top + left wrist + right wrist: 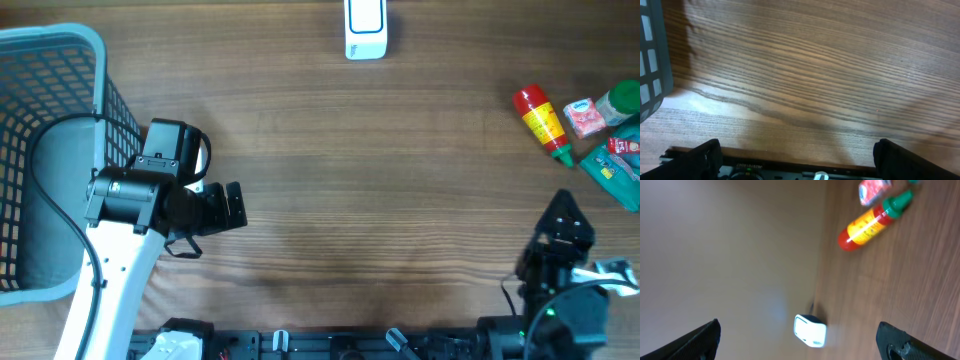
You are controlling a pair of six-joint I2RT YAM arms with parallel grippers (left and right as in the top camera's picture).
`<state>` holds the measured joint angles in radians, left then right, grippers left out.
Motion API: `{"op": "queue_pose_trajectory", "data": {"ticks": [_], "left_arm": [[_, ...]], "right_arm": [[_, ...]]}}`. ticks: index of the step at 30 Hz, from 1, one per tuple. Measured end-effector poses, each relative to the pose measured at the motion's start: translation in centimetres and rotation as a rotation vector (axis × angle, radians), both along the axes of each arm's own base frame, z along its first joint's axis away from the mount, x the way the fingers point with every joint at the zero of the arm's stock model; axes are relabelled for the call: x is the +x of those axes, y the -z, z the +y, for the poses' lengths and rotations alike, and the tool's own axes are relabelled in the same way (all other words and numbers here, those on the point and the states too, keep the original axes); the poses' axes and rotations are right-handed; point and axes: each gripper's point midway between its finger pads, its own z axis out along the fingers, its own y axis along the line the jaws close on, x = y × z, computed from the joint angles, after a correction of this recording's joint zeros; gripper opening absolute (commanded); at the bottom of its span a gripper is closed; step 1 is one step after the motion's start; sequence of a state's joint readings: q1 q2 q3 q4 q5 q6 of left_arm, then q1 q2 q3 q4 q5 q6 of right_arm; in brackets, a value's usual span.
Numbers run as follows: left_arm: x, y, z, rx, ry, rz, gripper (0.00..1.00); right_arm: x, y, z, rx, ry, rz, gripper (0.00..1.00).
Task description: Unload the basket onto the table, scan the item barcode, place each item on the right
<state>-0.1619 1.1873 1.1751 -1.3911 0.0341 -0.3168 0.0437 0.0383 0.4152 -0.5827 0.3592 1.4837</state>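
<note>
The white barcode scanner [365, 30] stands at the table's far edge, centre; it also shows low in the right wrist view as the scanner [810, 330]. The items lie at the far right: a red sauce bottle [541, 122] with a yellow label and green cap, a pink packet [584, 117], a green-lidded container [622, 100] and a green pouch [615, 165]. My right gripper [564, 205] stands open and empty, short of the pouch. My left gripper [233, 206] is open and empty over bare wood at the left, far from the items.
A pale blue mesh basket [60, 60] fills the left side, and its wall [652, 60] shows beside my left gripper. The wooden table [400, 200] lies bare between the arms. The near table edge [800, 159] shows low in the left wrist view, between the fingers.
</note>
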Motion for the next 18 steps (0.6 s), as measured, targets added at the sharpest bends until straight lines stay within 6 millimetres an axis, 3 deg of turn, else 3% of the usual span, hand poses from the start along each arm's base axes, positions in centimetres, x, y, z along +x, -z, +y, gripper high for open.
{"op": "queue_pose_trajectory", "data": {"ticks": [4,9,18], "left_arm": [[0.0,0.0,0.0,0.000,0.000,0.000,1.00],[0.0,0.0,0.0,0.000,0.000,0.000,1.00],[0.0,0.0,0.0,0.000,0.000,0.000,1.00]], "right_arm": [[2.9,1.3,0.3,0.090,-0.001,-0.169,1.00],[4.3,1.7,0.7,0.058,-0.029,-0.296,1.00],[4.8,4.2,1.4,-0.357,-0.108,-0.113,1.00]]}}
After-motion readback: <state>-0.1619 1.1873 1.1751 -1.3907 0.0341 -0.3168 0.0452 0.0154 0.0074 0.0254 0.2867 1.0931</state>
